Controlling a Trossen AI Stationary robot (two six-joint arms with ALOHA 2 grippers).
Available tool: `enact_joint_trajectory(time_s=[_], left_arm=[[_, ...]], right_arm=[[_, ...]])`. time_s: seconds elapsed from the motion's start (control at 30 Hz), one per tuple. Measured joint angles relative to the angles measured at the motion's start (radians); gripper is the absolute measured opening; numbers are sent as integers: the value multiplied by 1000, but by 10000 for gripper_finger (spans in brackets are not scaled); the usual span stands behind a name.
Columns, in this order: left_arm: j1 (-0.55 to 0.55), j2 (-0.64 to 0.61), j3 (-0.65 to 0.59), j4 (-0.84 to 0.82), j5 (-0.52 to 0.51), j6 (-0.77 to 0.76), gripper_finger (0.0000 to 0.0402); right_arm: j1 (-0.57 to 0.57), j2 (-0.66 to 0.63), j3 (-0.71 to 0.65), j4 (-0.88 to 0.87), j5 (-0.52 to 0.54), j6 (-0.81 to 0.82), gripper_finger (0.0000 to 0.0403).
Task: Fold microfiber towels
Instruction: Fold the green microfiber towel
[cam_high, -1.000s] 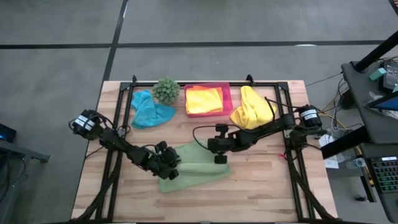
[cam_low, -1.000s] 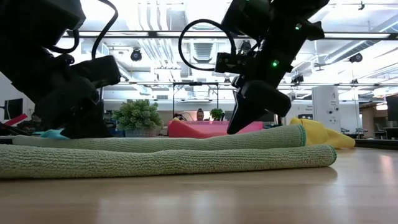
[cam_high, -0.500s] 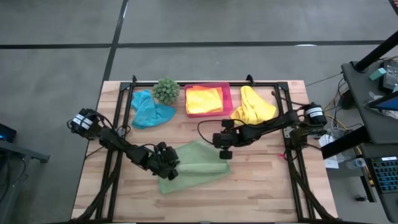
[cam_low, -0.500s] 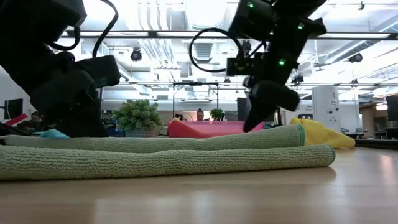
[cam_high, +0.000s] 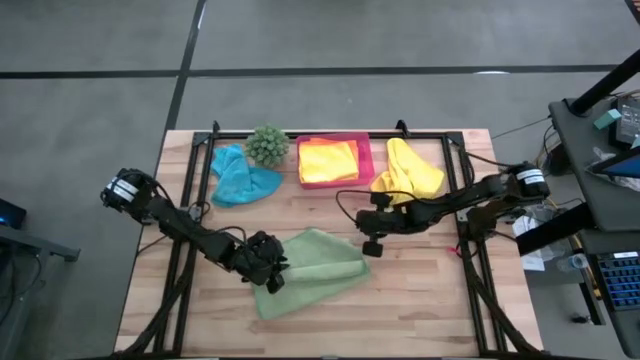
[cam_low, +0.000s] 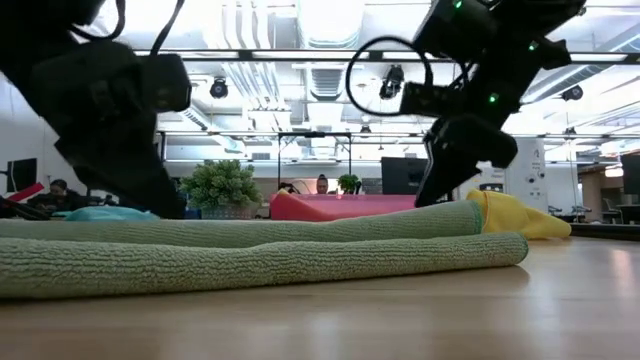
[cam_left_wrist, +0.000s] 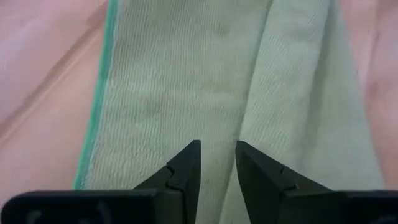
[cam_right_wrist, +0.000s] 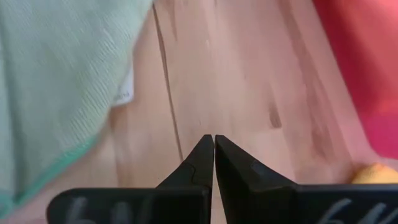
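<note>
A light green towel (cam_high: 310, 272) lies folded double at the table's near middle; in the low view (cam_low: 260, 258) its two layers lie one on the other. My left gripper (cam_high: 266, 264) stands over the towel's left end, its fingers a little apart (cam_left_wrist: 217, 152) over the upper layer's edge, nothing between them. My right gripper (cam_high: 372, 243) is shut (cam_right_wrist: 213, 140) over bare wood just right of the towel's right end. A teal towel (cam_high: 240, 176) and a yellow towel (cam_high: 408, 172) lie bunched at the back. A folded yellow-orange towel (cam_high: 328, 162) lies in the pink tray (cam_high: 367, 150).
A small spiky green plant (cam_high: 267, 145) stands at the back, between the teal towel and the pink tray. Dark frame rails (cam_high: 192, 200) run along the table's left and right sides. Bare wood (cam_high: 420, 290) lies at the near right.
My right gripper has drawn away from the green towel's right end, going toward the table's right edge and a little up. The green towel has shifted and turned a little. My left gripper has stayed over the towel's left end.
</note>
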Motion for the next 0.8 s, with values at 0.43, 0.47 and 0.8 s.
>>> enact_joint_trajectory(time_s=[0.43, 0.47, 0.8], left_arm=[[20, 2, 44, 7, -17, 35, 86], [22, 2, 45, 7, -22, 36, 86], [63, 2, 58, 21, -63, 37, 86]], right_arm=[[0, -42, -13, 78, 0, 5, 9], [0, -42, -13, 78, 0, 6, 9], [0, -38, -15, 101, 2, 36, 9]])
